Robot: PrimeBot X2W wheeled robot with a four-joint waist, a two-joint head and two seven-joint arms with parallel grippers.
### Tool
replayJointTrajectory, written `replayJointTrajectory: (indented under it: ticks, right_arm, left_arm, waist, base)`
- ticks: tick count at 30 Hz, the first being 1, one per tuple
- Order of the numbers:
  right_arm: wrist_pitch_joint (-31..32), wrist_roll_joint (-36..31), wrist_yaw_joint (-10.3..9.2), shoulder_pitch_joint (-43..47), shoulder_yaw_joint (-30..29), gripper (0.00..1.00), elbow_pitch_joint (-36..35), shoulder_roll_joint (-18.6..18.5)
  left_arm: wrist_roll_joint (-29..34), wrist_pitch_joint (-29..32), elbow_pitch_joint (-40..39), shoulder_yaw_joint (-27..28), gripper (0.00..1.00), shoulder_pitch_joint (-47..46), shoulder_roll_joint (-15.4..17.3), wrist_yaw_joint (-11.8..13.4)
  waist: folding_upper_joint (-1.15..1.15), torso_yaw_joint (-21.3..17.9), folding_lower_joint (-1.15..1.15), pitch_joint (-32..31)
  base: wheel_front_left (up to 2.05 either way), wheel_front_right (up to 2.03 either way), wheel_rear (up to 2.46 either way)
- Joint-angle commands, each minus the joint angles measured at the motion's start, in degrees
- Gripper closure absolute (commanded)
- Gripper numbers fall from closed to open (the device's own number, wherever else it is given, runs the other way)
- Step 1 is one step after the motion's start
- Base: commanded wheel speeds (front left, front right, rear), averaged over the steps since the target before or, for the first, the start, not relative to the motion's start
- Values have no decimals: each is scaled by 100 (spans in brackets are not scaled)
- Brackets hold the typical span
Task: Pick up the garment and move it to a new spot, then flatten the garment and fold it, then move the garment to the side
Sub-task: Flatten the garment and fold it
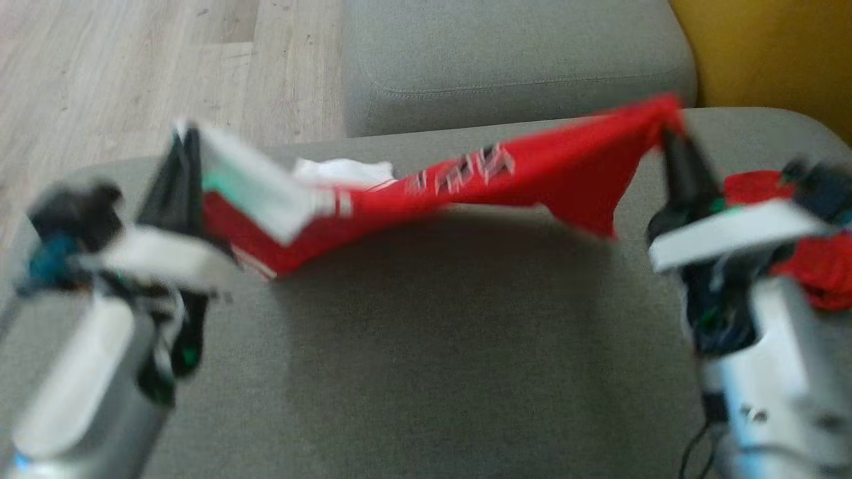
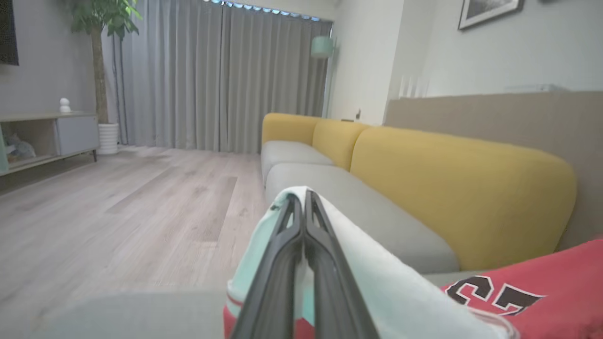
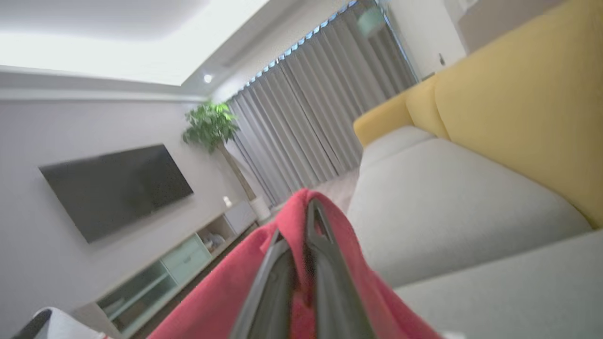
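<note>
Garment [image 1: 552, 166], seemingly aloft, left gripper [image 1: 188, 136], right gripper [image 1: 669, 140]

Grey sofa seat [image 1: 426, 346], yellow backrest [image 2: 452, 188], wood floor [image 1: 133, 80], curtains [image 2: 212, 75], potted plant [image 2: 98, 70].

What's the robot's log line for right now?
left tool: shut on garment | right tool: shut on garment | garment: stretched between both, over sofa seat

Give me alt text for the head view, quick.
A red garment hangs stretched between the left pincer and right pincer, both shut on its ends, above a grey sofa seat. Wooden floor lies beyond; the picture is blurred.
</note>
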Motion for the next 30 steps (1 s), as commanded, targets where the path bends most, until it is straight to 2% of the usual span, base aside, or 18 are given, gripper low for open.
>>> replayJointTrajectory:
  ticks: [1,5,9,14,19,24,30]
  right_arm:
    - [65,100,-4,-435,15,100,-294,-10]
    - [201,202,-4,-1056,-174,100,-611,-10]
    - [383,-44,-4,-1431,-183,100,-986,-22]
    - [785,-490,-4,-1391,-98,100,-1554,-185]
    - [1253,-562,-4,-1165,-222,100,-1860,-294]
    - [1371,-519,-4,-1650,-195,100,-1393,-525]
    - [859,-559,-4,-3175,166,100,64,-885]
  left_arm:
    - [-59,96,-169,364,100,-586,217,-36]
    - [-105,295,-13,509,100,-1454,246,-121]
    - [-307,335,-98,755,100,-2028,154,-116]
    - [-376,344,-604,1022,100,-2203,132,171]
    - [-332,628,-1112,923,100,-2189,164,369]
    - [-199,892,-738,691,100,-2665,157,340]
    - [-61,909,712,467,100,-3951,-42,-43]
  waist:
    - [0,18,0,-29]
    - [0,10,0,-105]
    - [0,-37,0,-161]
    - [0,-81,0,-146]
    - [0,-78,0,119]
    - [0,-109,0,815]
    - [0,-92,0,1806]
  base:
    - [0,0,0]
    - [0,0,0]
    - [0,0,0]
    - [0,0,0]
    - [0,0,0]
    - [0,0,0]
    - [0,0,0]
